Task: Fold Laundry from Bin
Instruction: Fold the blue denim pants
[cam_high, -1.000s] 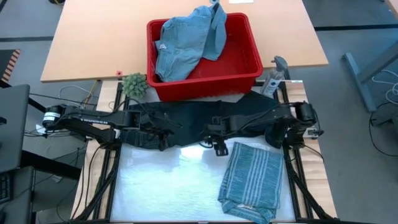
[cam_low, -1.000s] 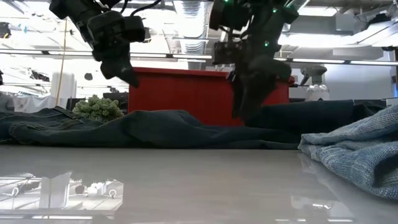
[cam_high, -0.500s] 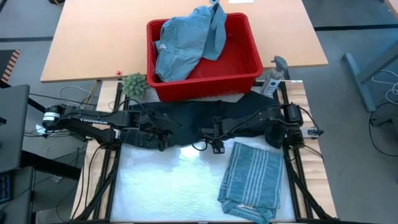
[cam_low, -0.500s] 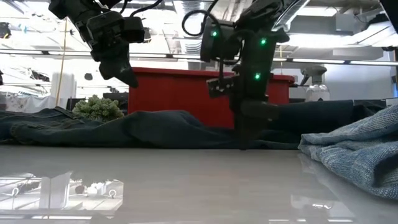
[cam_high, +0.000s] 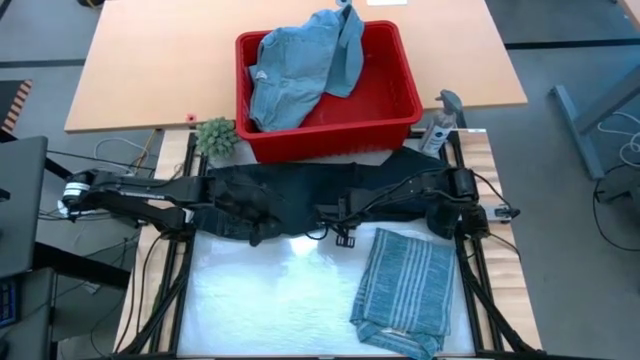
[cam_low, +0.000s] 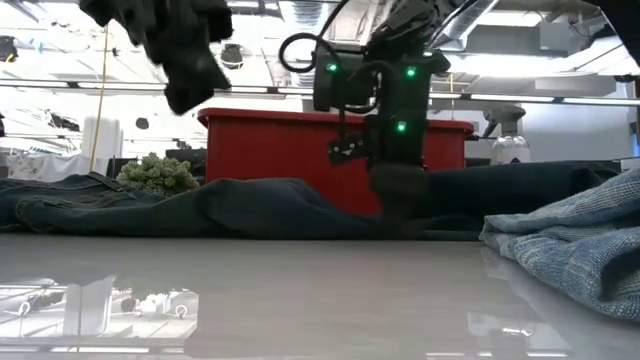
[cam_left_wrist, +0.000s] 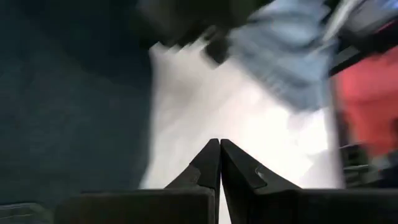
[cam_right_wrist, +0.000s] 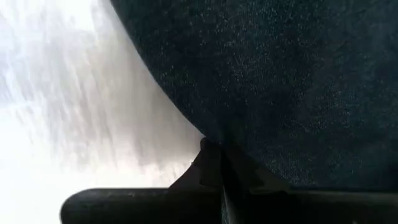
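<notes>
Long dark navy trousers (cam_high: 300, 190) lie spread flat across the far part of the white table, just in front of the red bin (cam_high: 330, 140). Light blue denim pieces (cam_high: 295, 75) lie in the left part of the bin and hang over its far rim. A blue-grey striped cloth (cam_high: 405, 290) lies folded at the near right. My right gripper (cam_high: 340, 235) is down at the trousers' near edge and shut on it. My left gripper (cam_left_wrist: 219, 146) is shut with nothing in it and hangs raised above the trousers' left half (cam_low: 185, 80). My right gripper pinches the near edge of the trousers (cam_right_wrist: 214, 134) between its two fingers, around the middle of their length. The fingers come from above, pointing down (cam_low: 395, 210). The trousers lie flat on the table on both sides of the hold.
A small green plant (cam_high: 215, 135) stands left of the bin and a spray bottle (cam_high: 440, 125) right of it. Bare white tabletop (cam_high: 260, 300) lies at the near left. A wooden table (cam_high: 150, 60) stands behind.
My right gripper has gone down onto the trousers' near edge, where it has shut. My left gripper has risen a little. The trousers lie as before.
</notes>
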